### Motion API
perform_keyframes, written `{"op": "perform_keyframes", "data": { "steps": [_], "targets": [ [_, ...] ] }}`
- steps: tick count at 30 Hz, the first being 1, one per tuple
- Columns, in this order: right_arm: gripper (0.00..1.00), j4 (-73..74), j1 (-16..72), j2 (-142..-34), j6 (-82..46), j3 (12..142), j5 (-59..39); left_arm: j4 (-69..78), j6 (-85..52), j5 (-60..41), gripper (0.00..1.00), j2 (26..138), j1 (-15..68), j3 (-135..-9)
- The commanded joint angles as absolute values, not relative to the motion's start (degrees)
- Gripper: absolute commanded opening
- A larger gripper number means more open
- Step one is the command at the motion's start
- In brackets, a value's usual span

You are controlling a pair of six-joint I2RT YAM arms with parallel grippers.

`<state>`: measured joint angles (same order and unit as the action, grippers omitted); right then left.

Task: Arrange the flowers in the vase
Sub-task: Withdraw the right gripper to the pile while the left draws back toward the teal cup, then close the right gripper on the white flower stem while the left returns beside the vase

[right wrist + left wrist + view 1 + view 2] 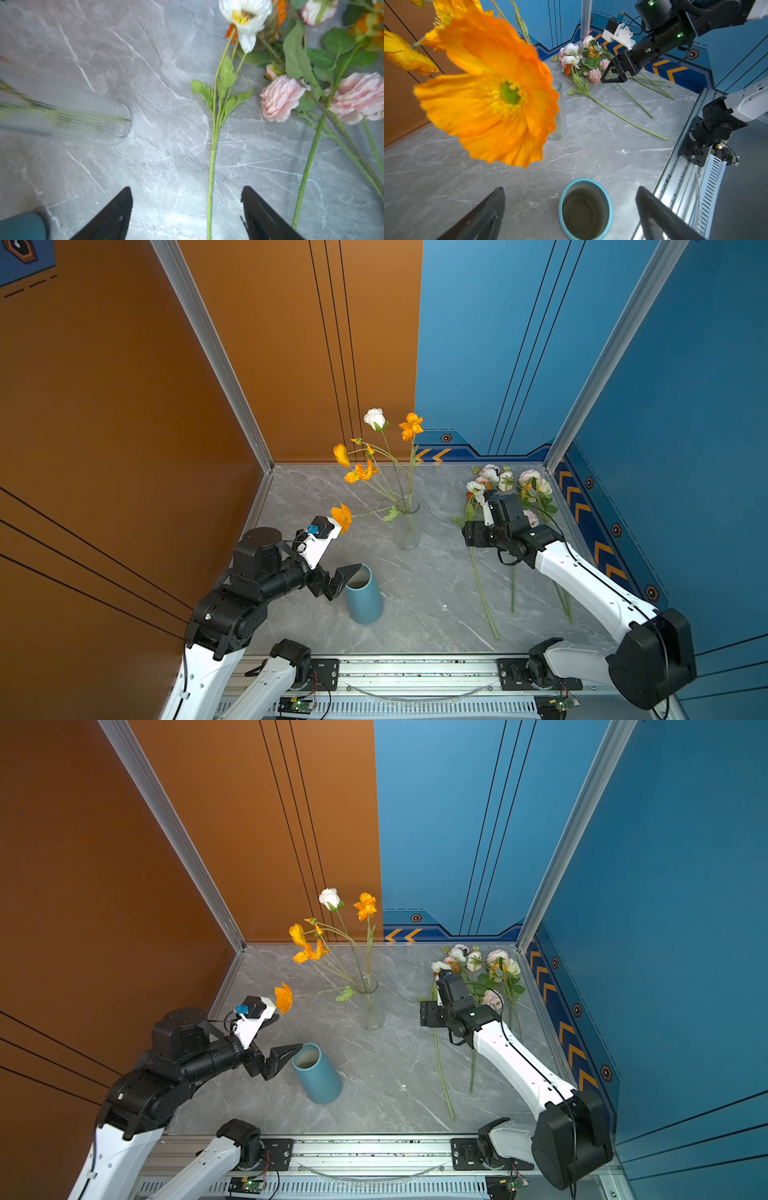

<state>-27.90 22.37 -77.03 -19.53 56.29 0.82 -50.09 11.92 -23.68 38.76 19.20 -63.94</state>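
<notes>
Flowers (505,483) lie at the table's (436,593) far right corner. The right gripper (187,189), jaws wide, straddles one stem (212,166); the left gripper (570,188) gapes over a blue cup (365,605).

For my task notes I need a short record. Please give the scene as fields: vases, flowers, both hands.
glass vase: upright, mid-table, holds orange flowers and one white rose
blue vase: upright, empty
loose flowers: lying on the table, right side
left hand: open, close to blue vase
right hand: open, jaws either side of a white flower's stem
</notes>
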Motion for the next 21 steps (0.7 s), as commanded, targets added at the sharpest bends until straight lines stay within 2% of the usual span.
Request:
{"op": "perform_keyframes", "data": {
  "steps": [1, 6, 8, 11, 16, 21],
  "targets": [
    [0.75, -30.4, 21.4, -82.0, -22.4, 57.9, 2.6, -54.4, 10.3, -22.3, 0.98, 38.4, 20.0, -62.9],
    [0.66, -28.5, 20.3, -86.9, -23.0, 57.0, 3.2, -57.2, 8.4, -26.2, 0.98, 37.5, 21.9, -62.5],
    [0.59, -27.1, 19.6, -88.2, -23.4, 56.2, 2.7, -57.0, 7.6, -28.6, 1.0, 37.1, 23.3, -62.1],
    [0.54, -25.8, 18.6, -90.4, -23.6, 55.9, 1.4, -56.6, 6.9, -30.8, 0.94, 37.7, 26.5, -61.5],
    [0.48, -24.1, 17.7, -94.4, -24.0, 56.1, -0.3, -52.4, 4.6, -20.8, 0.96, 37.4, 36.3, -60.2],
    [0.41, -23.3, 17.7, -97.4, -24.3, 56.9, -1.6, -50.3, 4.7, -9.9, 0.97, 42.3, 46.3, -61.8]
  ]
}}
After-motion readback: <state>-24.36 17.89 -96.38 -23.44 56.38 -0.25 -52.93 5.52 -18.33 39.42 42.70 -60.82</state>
